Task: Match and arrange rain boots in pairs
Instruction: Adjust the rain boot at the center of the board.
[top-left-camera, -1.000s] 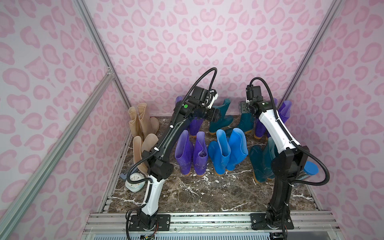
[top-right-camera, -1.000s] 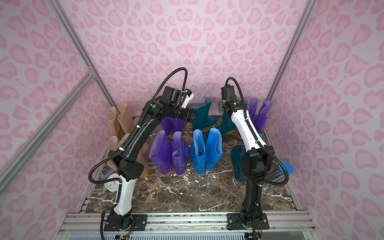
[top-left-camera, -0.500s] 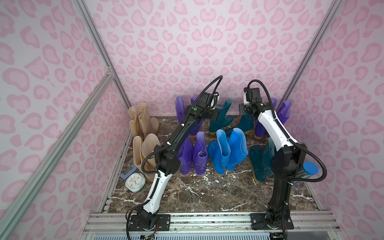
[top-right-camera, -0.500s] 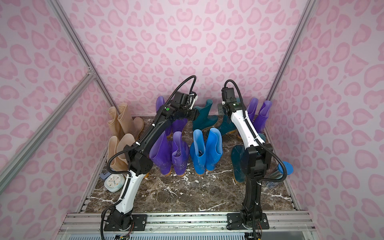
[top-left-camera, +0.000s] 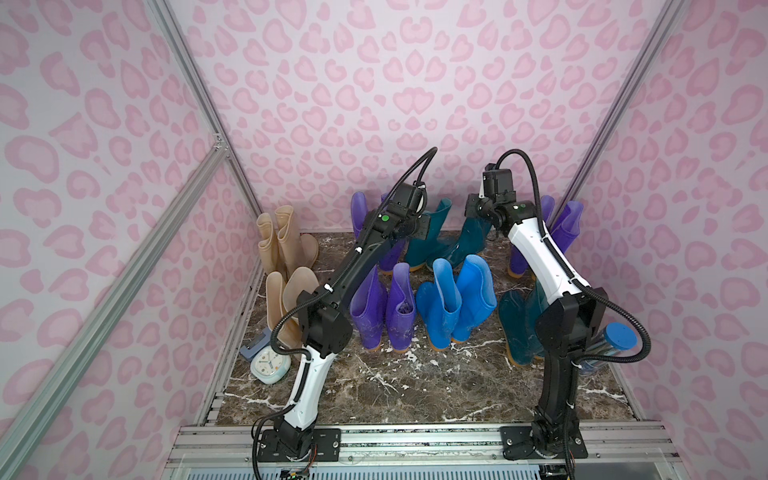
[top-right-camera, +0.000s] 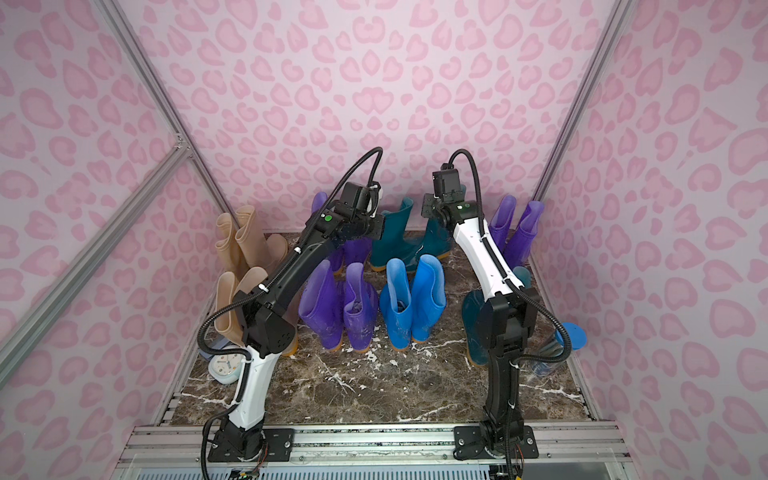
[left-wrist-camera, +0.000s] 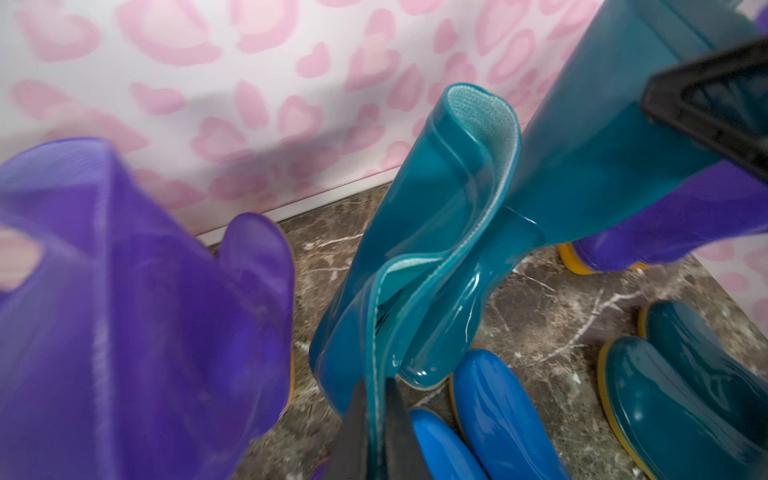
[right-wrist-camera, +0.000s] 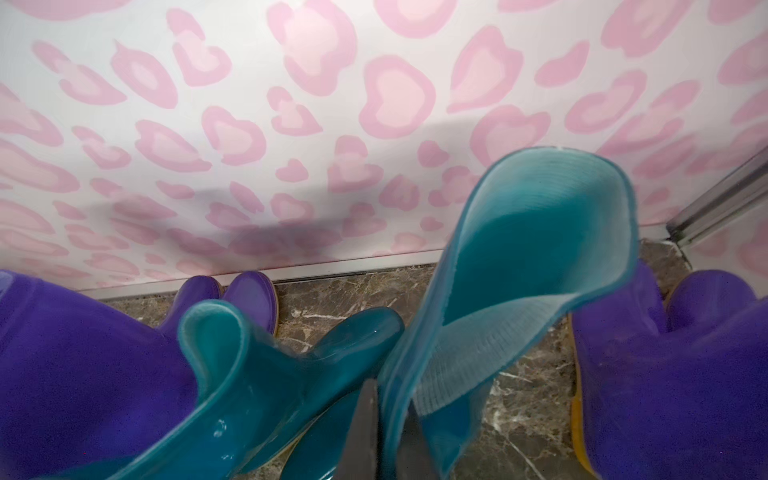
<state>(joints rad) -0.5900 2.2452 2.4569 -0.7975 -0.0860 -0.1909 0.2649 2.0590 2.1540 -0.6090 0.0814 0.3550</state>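
Observation:
Two dark teal rain boots stand at the back middle. My left gripper (left-wrist-camera: 376, 386) is shut on the squeezed top rim of the left teal boot (left-wrist-camera: 436, 249), seen in a top view (top-left-camera: 432, 237). My right gripper (right-wrist-camera: 388, 395) is shut on the top rim of the right teal boot (right-wrist-camera: 532, 257), which the arm partly hides in a top view (top-left-camera: 473, 239). In front of them stand a purple pair (top-left-camera: 382, 309) and a bright blue pair (top-left-camera: 455, 299). Beige boots (top-left-camera: 284, 245) line the left wall. More purple boots (top-left-camera: 565, 228) stand at the back right, and another teal pair (top-left-camera: 517, 324) at the front right.
A pale alarm clock (top-left-camera: 270, 365) lies by the left wall near the front. A container with a blue lid (top-left-camera: 619, 338) sits at the right wall behind my right arm. Pink patterned walls close in three sides. The marble floor (top-left-camera: 415, 386) runs to the front rail.
Both grippers have closed, each on the rim of a teal boot. My left arm has stretched out and its wrist has come down a little toward its boot.

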